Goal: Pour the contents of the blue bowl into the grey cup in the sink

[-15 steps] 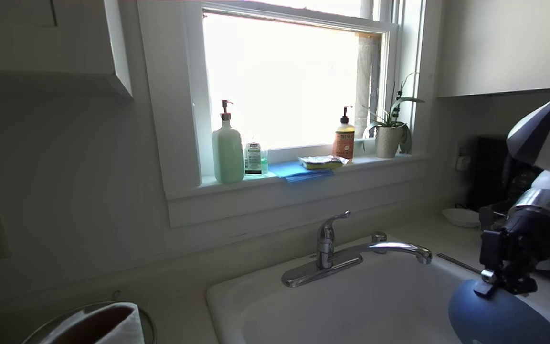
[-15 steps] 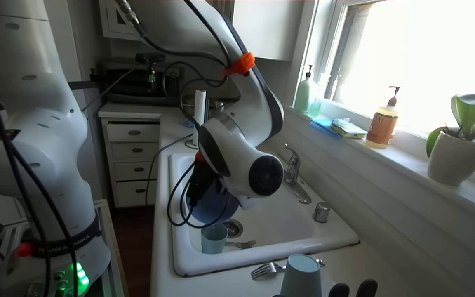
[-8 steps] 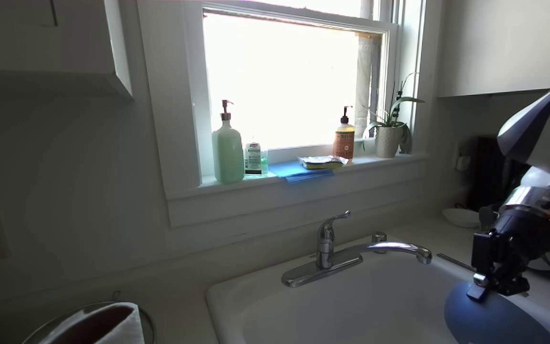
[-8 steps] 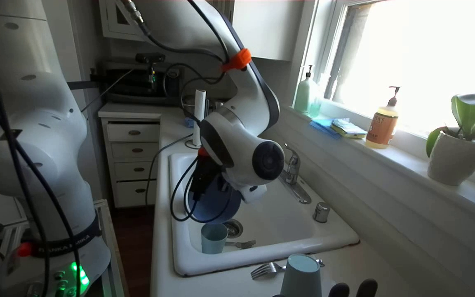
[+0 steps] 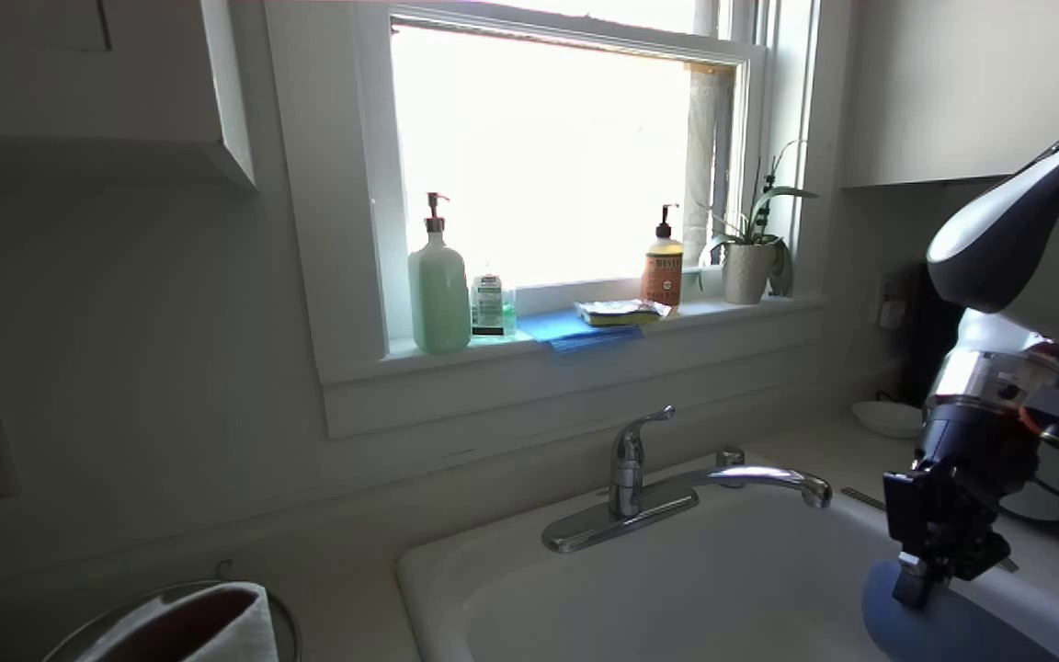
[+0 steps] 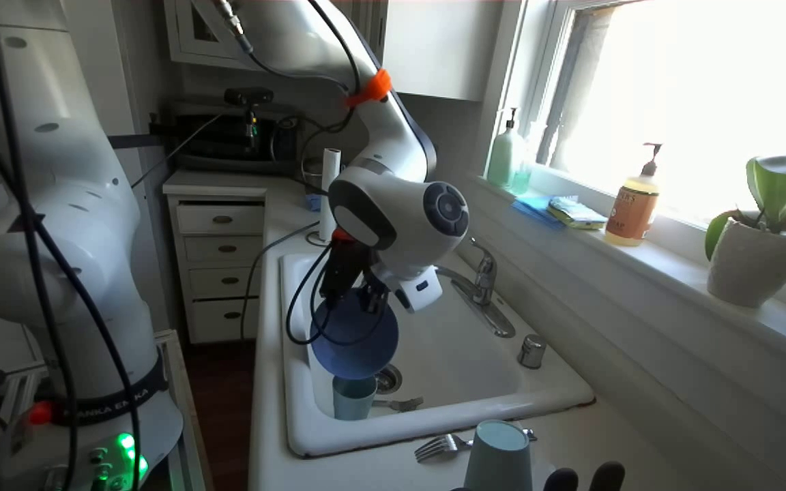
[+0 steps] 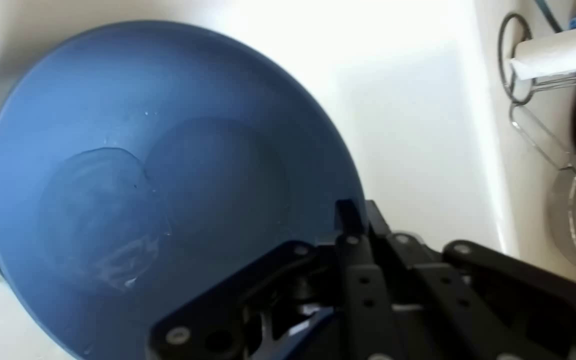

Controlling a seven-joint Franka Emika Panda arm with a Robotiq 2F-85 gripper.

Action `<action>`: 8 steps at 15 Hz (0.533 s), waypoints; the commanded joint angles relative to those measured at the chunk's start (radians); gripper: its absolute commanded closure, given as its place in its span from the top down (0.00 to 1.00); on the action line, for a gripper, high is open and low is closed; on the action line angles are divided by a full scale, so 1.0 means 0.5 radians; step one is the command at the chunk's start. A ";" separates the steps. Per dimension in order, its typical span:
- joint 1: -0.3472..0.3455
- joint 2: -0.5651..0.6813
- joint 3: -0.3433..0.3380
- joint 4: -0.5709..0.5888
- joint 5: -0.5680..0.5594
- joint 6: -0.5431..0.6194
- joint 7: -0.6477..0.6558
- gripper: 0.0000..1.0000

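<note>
The blue bowl [image 7: 208, 75] hangs tilted over the white sink [image 6: 475, 354]. It also shows in both exterior views [image 6: 355, 341] [image 5: 948, 630]. Clear liquid [image 7: 103, 215] is pooled against the bowl's left side in the wrist view. My gripper [image 7: 363, 218] is shut on the bowl's rim, one finger inside and one outside. It also shows in both exterior views [image 5: 917, 584] [image 6: 370, 300]. A pale blue-grey cup [image 6: 354, 400] stands upright in the sink just below the bowl's lower edge. The bowl covers part of the cup's mouth in that view and nearly all of it in the wrist view.
A chrome faucet [image 5: 631, 487] stands at the sink's back edge. A fork [image 6: 403, 404] lies beside the cup, near the drain [image 6: 389, 378]. An upside-down cup [image 6: 500, 457] and another fork [image 6: 442, 445] are on the counter. A paper towel holder [image 7: 523, 85] stands past the sink.
My gripper has moved lower and a little left in an exterior view. The bowl has tilted further, and its lower edge has come down over the cup's mouth. The cup has not moved.
</note>
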 commanded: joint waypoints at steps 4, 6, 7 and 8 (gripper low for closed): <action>0.053 -0.169 0.114 -0.008 -0.744 0.258 0.813 0.01; 0.048 -0.213 0.132 0.000 -0.989 0.244 1.020 0.01; 0.037 -0.237 0.142 0.004 -1.128 0.247 1.121 0.01; 0.026 -0.257 0.147 0.013 -1.247 0.247 1.192 0.01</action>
